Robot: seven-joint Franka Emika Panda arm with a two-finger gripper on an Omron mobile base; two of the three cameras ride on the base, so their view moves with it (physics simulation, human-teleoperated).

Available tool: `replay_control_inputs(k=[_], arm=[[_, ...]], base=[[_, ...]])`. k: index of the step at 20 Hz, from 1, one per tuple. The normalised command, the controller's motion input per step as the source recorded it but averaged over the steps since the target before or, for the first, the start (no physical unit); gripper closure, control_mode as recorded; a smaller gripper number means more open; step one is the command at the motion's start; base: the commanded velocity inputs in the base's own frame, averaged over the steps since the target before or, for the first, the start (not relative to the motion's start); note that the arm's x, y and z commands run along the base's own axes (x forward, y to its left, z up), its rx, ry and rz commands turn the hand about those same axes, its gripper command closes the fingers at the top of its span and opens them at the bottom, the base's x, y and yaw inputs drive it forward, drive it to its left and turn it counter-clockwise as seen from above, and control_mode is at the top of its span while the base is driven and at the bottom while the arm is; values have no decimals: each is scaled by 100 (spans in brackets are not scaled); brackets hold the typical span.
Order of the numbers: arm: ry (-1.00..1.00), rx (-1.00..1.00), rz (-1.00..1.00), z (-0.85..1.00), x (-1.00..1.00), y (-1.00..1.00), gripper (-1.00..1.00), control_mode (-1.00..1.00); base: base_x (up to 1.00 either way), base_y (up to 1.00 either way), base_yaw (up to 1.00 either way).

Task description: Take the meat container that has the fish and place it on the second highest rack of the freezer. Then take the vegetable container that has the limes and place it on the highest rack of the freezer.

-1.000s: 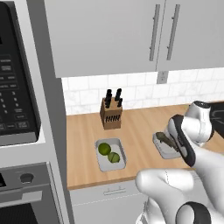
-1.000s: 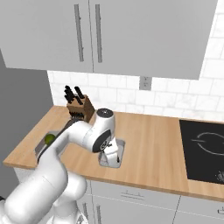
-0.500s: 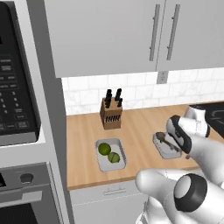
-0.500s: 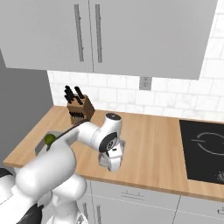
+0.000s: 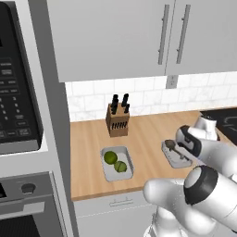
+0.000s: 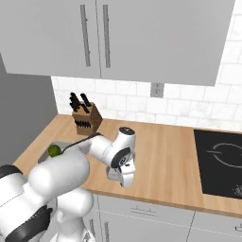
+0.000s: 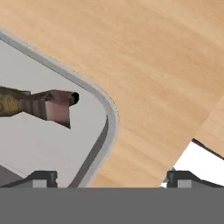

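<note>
Gripper [image 7: 109, 177] spread wide, grasping nothing, straddles a corner rim of the fish's container [image 7: 111, 118] on the table [image 7: 144, 65]. One fish [image 7: 37, 104] lies inside. Left base view shows two limes [image 5: 115, 162] in their own container [image 5: 117, 163], near one knife block [image 5: 117, 120].

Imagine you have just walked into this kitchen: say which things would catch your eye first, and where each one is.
The big white robot arm stands out first, bent low over the wooden counter with its open gripper astride the rim of the grey tray that holds the fish. Next comes the tray with two limes nearer the tall oven column, and the knife block against the tiled wall.
</note>
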Motion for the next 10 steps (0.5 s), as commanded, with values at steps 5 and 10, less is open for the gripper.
replay_control_inputs(k=[5,10], arm=[[2,0,-14,-39,64,0,100,-100],[0,0,-1,-5,3,0,100,-100]], base=[[0,0,0],[0,0,0]])
